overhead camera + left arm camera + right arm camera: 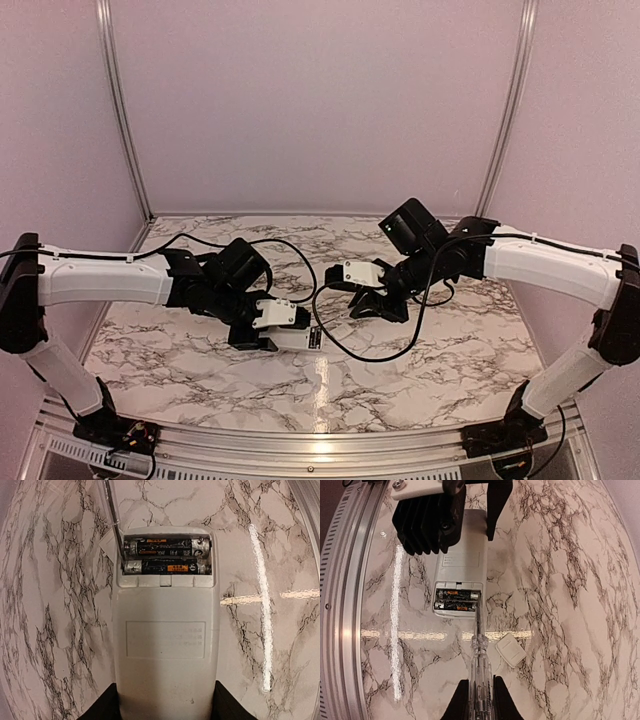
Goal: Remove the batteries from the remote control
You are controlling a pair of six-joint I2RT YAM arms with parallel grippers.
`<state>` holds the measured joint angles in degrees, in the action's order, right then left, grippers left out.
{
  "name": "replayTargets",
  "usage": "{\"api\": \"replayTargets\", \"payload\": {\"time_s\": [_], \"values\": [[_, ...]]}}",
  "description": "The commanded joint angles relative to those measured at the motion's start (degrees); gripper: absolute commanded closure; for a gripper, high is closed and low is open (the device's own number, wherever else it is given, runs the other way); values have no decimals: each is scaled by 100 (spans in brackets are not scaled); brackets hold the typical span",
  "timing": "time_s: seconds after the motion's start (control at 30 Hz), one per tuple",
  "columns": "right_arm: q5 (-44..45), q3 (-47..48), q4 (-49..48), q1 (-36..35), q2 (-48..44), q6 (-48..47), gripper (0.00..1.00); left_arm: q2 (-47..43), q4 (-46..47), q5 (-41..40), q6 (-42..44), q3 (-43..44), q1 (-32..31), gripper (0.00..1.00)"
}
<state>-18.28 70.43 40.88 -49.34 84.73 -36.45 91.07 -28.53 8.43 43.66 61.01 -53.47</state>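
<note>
The white remote control [165, 645] is held back side up above the marble table, its battery compartment open. Two dark batteries [167, 545] [165, 567] sit side by side in it; they also show in the right wrist view [457, 600]. My left gripper [165, 707] is shut on the remote's plain end, one finger on each long side. My right gripper [479, 700] is shut on a clear-handled screwdriver [480, 665]. Its metal tip rests at the end of the compartment, against the batteries' ends. In the top view both grippers meet at mid-table around the remote [297, 340].
The small white squarish battery cover [511, 650] lies loose on the table beside the screwdriver shaft. The table's metal front rail [345, 605] runs close by the remote. A black cable [345, 350] loops over the table between the arms.
</note>
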Motion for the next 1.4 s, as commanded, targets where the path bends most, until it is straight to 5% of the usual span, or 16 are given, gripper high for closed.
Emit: {"api": "replayTargets", "payload": {"time_s": [0.0,1.37], "values": [[257,131,-40,-49,95,-100,100,-212,72,17,-45,121,-39,72],[-615,658,1073,-146,661,-197,100,-341,685,-1189,142,-55,-232,77]]}}
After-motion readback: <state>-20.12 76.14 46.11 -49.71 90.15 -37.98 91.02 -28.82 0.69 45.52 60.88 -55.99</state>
